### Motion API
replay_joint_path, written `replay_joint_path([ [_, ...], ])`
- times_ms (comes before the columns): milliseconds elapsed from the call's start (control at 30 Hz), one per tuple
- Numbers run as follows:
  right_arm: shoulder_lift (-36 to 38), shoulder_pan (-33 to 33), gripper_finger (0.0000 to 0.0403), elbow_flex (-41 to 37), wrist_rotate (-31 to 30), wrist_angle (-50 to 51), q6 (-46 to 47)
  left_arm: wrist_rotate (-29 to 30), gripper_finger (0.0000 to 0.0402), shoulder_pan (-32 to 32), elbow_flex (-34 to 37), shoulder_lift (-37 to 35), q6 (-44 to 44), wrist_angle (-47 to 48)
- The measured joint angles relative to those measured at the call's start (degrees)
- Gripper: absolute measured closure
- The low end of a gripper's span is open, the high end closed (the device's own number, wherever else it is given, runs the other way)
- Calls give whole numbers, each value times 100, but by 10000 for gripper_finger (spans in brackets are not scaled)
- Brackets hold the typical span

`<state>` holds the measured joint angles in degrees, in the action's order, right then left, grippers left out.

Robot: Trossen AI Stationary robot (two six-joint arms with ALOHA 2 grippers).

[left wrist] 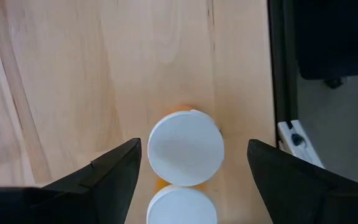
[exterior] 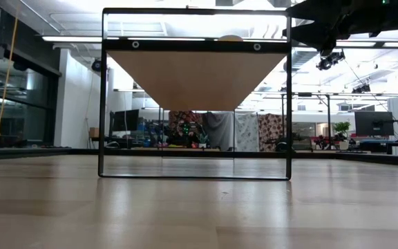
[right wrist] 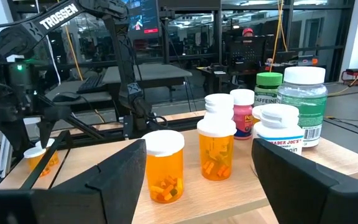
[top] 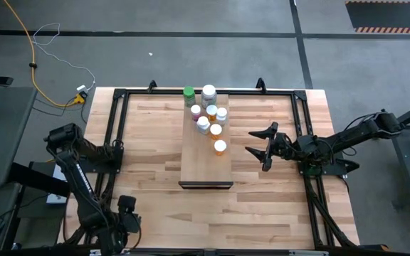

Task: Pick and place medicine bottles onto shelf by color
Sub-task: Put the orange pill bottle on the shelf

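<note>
Eight small, mostly white-capped pill bottles (top: 206, 114) already crowd the pale wood shelf board (top: 205, 167); the right gripper (top: 260, 149) hovers beside them, fingers spread empty, while the left gripper (left wrist: 191, 180) gapes over two orange bottles (left wrist: 185, 149) left.

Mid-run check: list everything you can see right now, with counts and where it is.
Medicine bottles on shelf: eight; mostly white-capped, one green-capped; orange, pink, white and green bodies; clustered on the far half.
Medicine bottles on table: two seen; white caps, at least one with an orange body; beneath the left gripper.
Shelf: one; pale wood; table centre.
Table: one; striped wood.
Frame: black rails around the table.
Cables: several; yellow, white and black; on the floor.
Left gripper: open, straddling a bottle.
Right gripper: open, right of the shelf.
</note>
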<state>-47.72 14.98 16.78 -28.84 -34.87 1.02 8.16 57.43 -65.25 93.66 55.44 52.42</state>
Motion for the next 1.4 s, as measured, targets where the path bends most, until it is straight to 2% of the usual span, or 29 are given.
replay_joint_path([
  [433, 0, 0, 121, 2, 2, 11, 0, -113, 119, -2, 0, 428, -210, 55],
  [767, 2, 0, 121, 2, 2, 13, 0, -21, 119, -44, 0, 440, -210, 49],
  [1000, 2, 0, 121, 2, 2, 36, 0, -218, 122, -43, 0, 440, -210, 50],
  [1400, 2, 0, 121, 2, 2, 42, 0, -111, 182, -46, 0, 440, -412, 46],
])
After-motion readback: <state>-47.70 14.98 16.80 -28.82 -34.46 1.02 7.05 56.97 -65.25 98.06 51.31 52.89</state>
